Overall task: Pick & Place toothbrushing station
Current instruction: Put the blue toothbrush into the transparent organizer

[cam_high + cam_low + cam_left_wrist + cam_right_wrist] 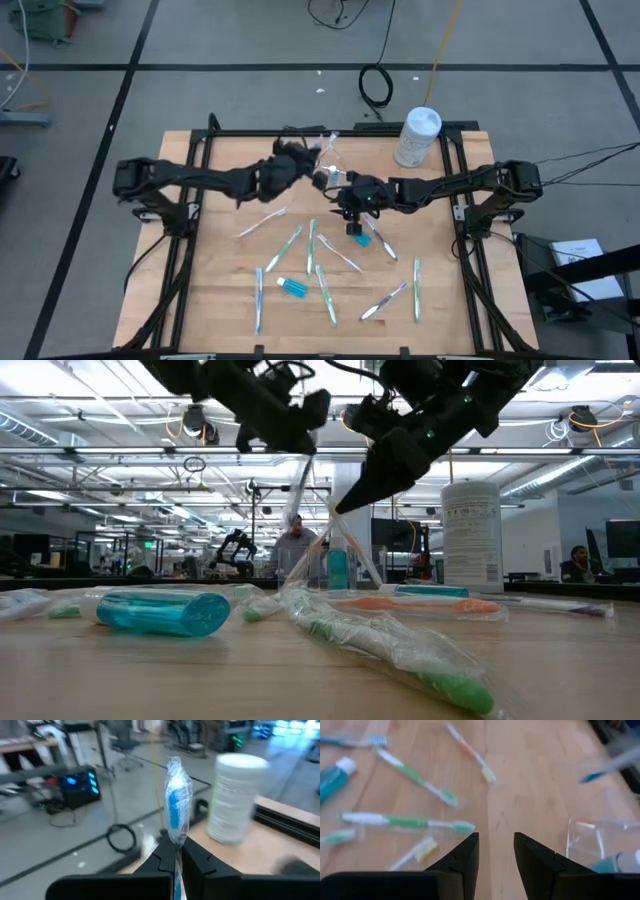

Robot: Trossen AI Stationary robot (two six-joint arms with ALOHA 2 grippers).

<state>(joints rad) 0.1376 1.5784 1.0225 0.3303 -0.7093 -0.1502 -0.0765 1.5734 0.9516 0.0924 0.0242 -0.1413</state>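
My left gripper [303, 157] is above the table's far middle, shut on a blue toothbrush in a clear wrapper [176, 805]. Just right of it my right gripper [343, 195] stands open with only bare table between its fingers [496, 840]. The small clear cup [600, 845] stands on the table beside the right gripper, on its far side. It holds something teal, and in the low view slim brushes lean in the cup [335, 565]. Several wrapped toothbrushes [311, 245] lie flat on the near half. Two blue tubes [292, 288] [358, 238] lie among them. My left gripper pinches the wrapped blue toothbrush between its two fingers, with the wrapper [177, 837] coming out at the fingertips. The brush lies along the fingers, and its wrapped end [175, 767] sticks out past them. It is lifted clear of the table.
A tall white round-lidded canister [418, 136] stands at the table's far right corner, beyond the left gripper's toothbrush [235, 795]. Black frame rails [200, 150] border the wooden top. A person shows far off in the room behind [295, 545].
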